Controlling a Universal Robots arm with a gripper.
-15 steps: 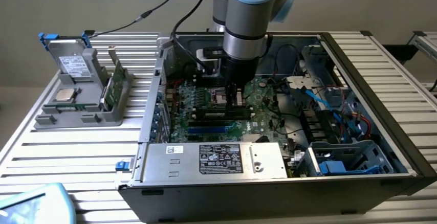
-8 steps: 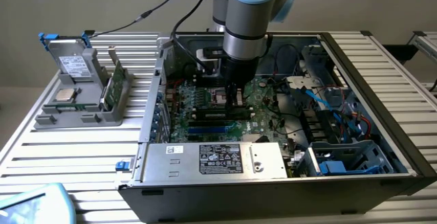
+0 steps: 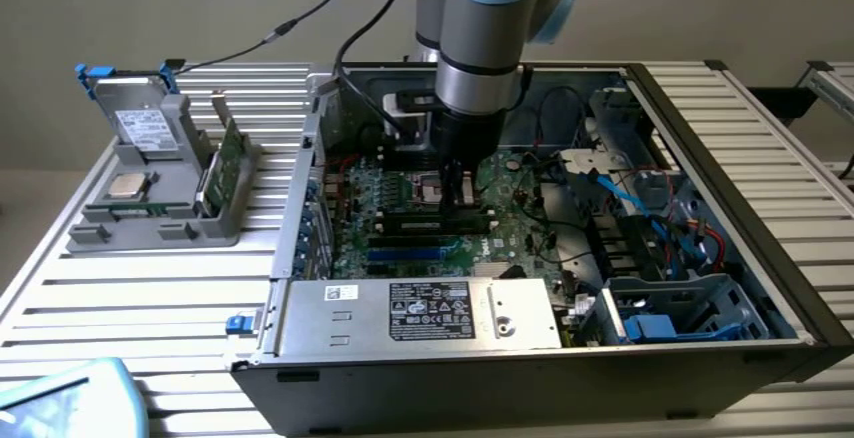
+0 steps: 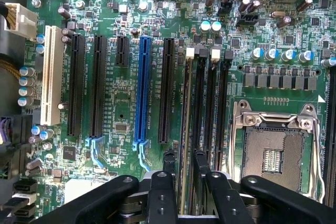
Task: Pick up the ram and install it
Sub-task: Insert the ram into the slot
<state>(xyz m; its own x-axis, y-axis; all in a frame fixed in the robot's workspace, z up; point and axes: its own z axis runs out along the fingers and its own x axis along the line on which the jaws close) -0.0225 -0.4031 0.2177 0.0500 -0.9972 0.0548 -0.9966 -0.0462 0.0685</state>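
The ram (image 4: 185, 124) stands on edge in one of the black memory slots of the motherboard (image 4: 121, 103), beside the processor socket (image 4: 275, 153). I see it as a thin line running the length of the slot. My gripper (image 4: 185, 169) is open right above it, one black finger (image 4: 169, 163) on each side of the stick with a gap at both. In the exterior view the gripper (image 3: 462, 196) reaches straight down into the open computer case (image 3: 747, 258), its tips just over the ram (image 3: 427, 222) near the middle of the board.
Outside the case, on the exterior view's left, a grey tray (image 3: 154, 226) holds a hard drive (image 3: 140, 128), a square silver chip (image 3: 127, 185) and a wider green card (image 3: 227, 163). A silver power supply (image 3: 414, 313) lies along the case front. Cables (image 3: 641, 198) crowd the right side.
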